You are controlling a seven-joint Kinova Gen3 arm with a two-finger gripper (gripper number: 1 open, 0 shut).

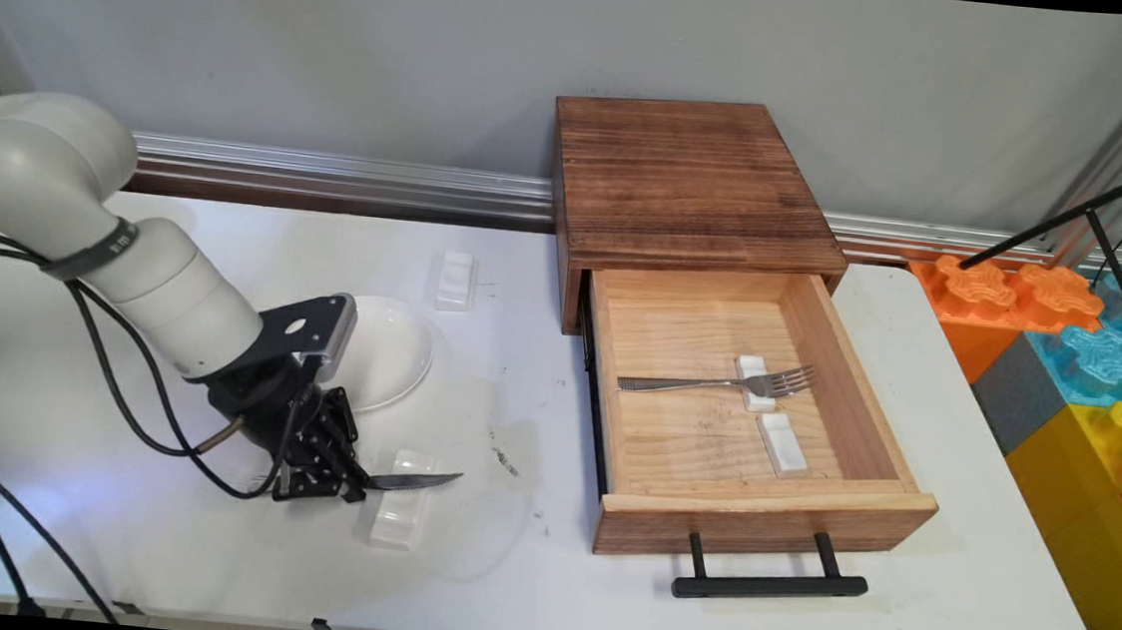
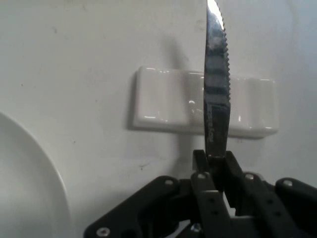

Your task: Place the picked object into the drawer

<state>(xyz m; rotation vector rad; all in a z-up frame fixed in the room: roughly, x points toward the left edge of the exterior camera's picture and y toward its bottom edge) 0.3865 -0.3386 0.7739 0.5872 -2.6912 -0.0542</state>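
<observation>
Knife (image 1: 413,481) clamped by its handle between the fingers of the black gripper (image 1: 354,487), serrated blade sticking out level toward the drawer (image 1: 825,331), held above a small white rest (image 1: 399,515) on the white table (image 1: 202,547), well left of the drawer; blade crossing over the rest in the hand view (image 2: 216,94), whether touching it or hovering, cannot tell

White plate (image 1: 388,351) left of the drawer, just behind the gripper, partly hidden by the wrist

Second white rest (image 1: 455,280) farther back, between plate and wall, left of the drawer

Drawer pulled out of a dark wooden box (image 1: 682,179), black handle (image 1: 768,584) at its front

Inside the drawer: fork (image 1: 716,382) lying crosswise, tines on a white rest (image 1: 754,382), and another white rest (image 1: 783,443) just in front of it, bare

Coloured foam blocks (image 1: 1079,346) right of the drawer, beyond the table edge
</observation>
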